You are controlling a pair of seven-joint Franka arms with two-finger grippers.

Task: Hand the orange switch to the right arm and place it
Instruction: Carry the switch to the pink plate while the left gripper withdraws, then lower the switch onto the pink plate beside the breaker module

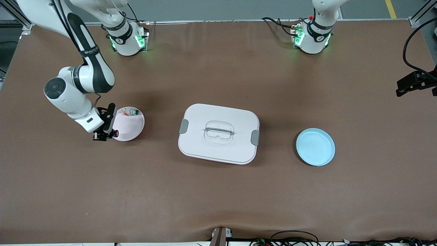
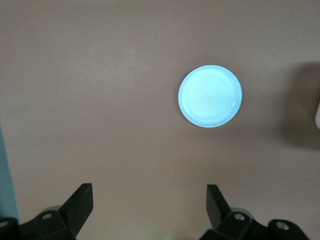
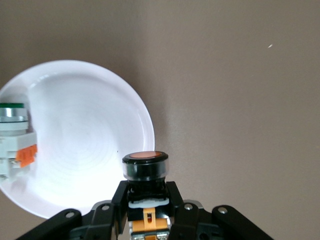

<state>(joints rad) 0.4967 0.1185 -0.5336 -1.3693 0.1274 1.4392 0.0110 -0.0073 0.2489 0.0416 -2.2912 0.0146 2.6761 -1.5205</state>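
My right gripper (image 1: 111,132) is shut on the orange switch (image 1: 115,132), low over the rim of a whitish plate (image 1: 131,129) at the right arm's end of the table. In the right wrist view the fingers (image 3: 174,197) clamp the switch's black body, with its orange face (image 3: 145,156) pointing outward over the plate's edge (image 3: 90,150). A whitish-silver switch with a green face (image 1: 131,111) lies on the same plate (image 3: 12,130). My left gripper (image 2: 150,197) is open and empty, high above the table; it shows in the front view.
A white lidded box (image 1: 218,133) with grey latches sits mid-table. A light blue plate (image 1: 315,147) lies toward the left arm's end and also shows in the left wrist view (image 2: 210,96). My left gripper (image 1: 416,82) juts in at the table's edge.
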